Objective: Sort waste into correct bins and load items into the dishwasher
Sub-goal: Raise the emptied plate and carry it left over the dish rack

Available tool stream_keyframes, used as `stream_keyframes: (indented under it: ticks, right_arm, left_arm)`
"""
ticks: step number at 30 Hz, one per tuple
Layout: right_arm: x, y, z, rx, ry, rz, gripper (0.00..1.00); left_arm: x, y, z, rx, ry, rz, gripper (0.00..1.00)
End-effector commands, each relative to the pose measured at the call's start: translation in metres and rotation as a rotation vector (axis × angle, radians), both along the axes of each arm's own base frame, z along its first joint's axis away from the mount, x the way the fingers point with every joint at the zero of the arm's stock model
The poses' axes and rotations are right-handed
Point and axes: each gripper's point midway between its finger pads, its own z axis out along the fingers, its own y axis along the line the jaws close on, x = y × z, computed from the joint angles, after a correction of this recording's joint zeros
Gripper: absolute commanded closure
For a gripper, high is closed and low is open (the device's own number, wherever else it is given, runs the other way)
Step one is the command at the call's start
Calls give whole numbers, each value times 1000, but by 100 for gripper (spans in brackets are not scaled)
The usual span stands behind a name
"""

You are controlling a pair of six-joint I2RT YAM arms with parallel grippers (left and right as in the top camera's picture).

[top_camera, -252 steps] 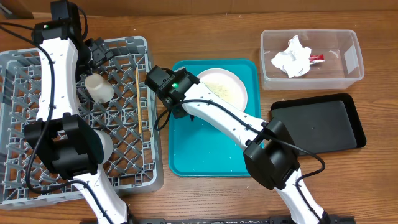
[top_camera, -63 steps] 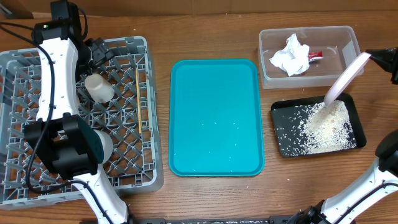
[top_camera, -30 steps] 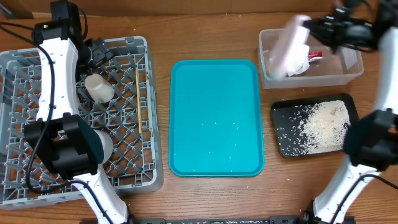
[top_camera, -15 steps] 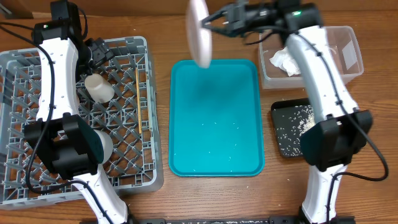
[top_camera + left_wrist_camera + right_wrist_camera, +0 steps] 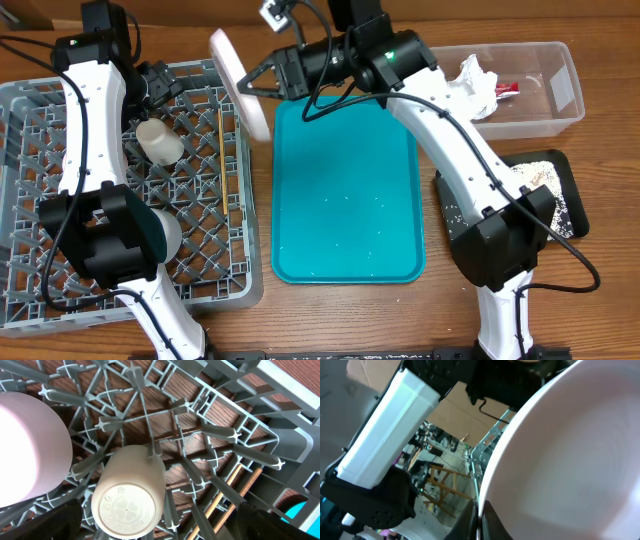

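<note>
My right gripper is shut on the rim of the large white plate, holding it on edge above the right wall of the grey dish rack. In the right wrist view the plate fills the right half of the frame, with its rim pinched in the right gripper. My left gripper hangs open above the white cup, which stands upside down in the rack. The cup shows between the open left gripper fingers, untouched. Chopsticks lie in the rack.
The teal tray holds only a few crumbs. The clear tub contains the napkin and red wrapper. Rice crumbs lie in the black tray. A pale bowl sits in the rack under the left arm.
The right arm has swung left with the plate, from above the teal tray's far edge to the rack's right wall. The left arm has not moved.
</note>
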Motion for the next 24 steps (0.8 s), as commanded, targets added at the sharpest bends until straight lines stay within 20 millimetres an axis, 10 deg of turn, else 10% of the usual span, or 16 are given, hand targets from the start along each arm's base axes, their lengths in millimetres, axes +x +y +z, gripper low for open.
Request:
stream_keyframes:
  ticks: [1, 10, 24]
  right_arm:
    - [-10, -4, 24, 33, -82, 11, 96]
    - [-12, -4, 18, 9, -32, 8, 96]
    - [-7, 3, 17, 0, -74, -24, 96]
  left_arm:
    - [5, -2, 8, -8, -29, 12, 0]
    - [-4, -12, 5, -62, 7, -10, 0]
    - [-59, 72, 0, -27, 124, 263, 0]
